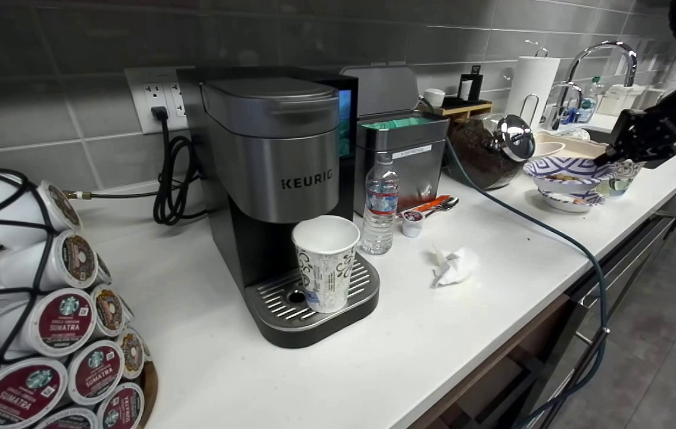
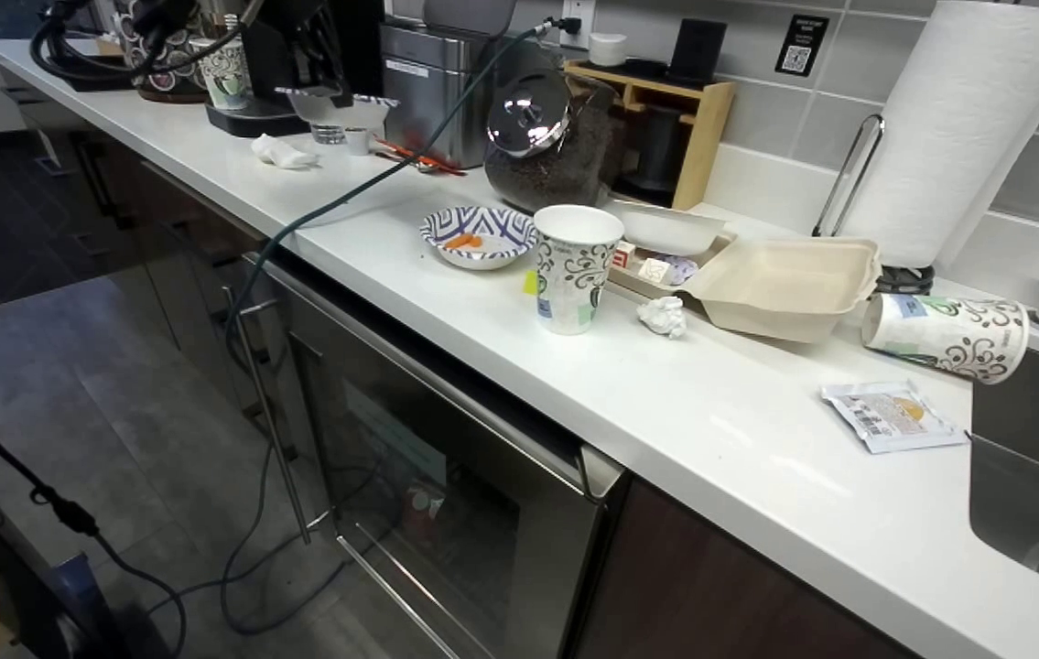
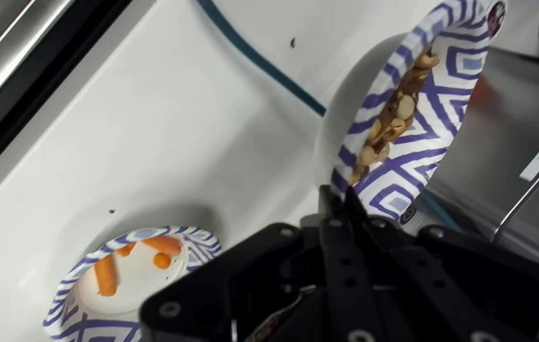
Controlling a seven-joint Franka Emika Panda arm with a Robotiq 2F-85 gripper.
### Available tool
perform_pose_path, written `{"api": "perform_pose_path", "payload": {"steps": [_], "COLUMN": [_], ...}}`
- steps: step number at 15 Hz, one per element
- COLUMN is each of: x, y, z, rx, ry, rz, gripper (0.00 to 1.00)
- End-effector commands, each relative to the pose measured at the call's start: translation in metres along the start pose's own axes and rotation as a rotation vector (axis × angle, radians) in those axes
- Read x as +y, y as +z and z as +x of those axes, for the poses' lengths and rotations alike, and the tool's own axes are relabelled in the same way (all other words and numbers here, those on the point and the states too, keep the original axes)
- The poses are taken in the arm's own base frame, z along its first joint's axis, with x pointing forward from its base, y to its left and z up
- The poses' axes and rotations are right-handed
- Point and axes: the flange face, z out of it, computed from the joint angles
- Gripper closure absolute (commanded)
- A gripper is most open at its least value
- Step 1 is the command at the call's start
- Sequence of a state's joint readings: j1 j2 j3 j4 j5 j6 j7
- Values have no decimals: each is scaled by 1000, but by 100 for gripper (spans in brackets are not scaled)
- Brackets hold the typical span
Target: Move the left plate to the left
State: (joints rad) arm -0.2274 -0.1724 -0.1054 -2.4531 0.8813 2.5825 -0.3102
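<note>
The left plate is a shallow dish with a blue-and-white patterned rim and brown nuts in its middle. It shows in both exterior views (image 1: pixel 545 167) (image 2: pixel 322 112) and in the wrist view (image 3: pixel 433 123). My gripper (image 1: pixel 603 159) is shut on its rim, also in the wrist view (image 3: pixel 338 192); the dark fingers (image 2: pixel 341 97) reach down to it. The dish hangs above the counter. The paler dish (image 2: pixel 482 240) has the same patterned rim and holds carrot pieces. It stands on the counter (image 1: pixel 573 204), apart from my gripper, and is partly hidden by it in the wrist view (image 3: pixel 131 289).
A teal hose (image 2: pixel 345 197) crosses the counter between the two dishes. Near the held dish are a crumpled tissue (image 2: pixel 283 153), a metal box (image 1: pixel 403 149), a water bottle (image 1: pixel 380 208) and the coffee machine (image 1: pixel 278 179). A tall paper cup (image 2: pixel 574 270) stands beside the carrot dish.
</note>
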Motion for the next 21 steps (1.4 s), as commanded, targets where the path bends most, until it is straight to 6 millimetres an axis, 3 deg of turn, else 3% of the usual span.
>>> {"api": "perform_pose_path", "payload": {"steps": [1,5,10,15,21], "x": [-24,-57,-83,-89,-94], "y": [10,44,90,134,167], "z": [-52,-94,-124,-123,-100], "rx": [-55,-79,-55,2,50], "ry": [-84,-107,-72,17,77], "rz": [53,59,33,-7,-8], "gripper": [99,99,99,99,99]}}
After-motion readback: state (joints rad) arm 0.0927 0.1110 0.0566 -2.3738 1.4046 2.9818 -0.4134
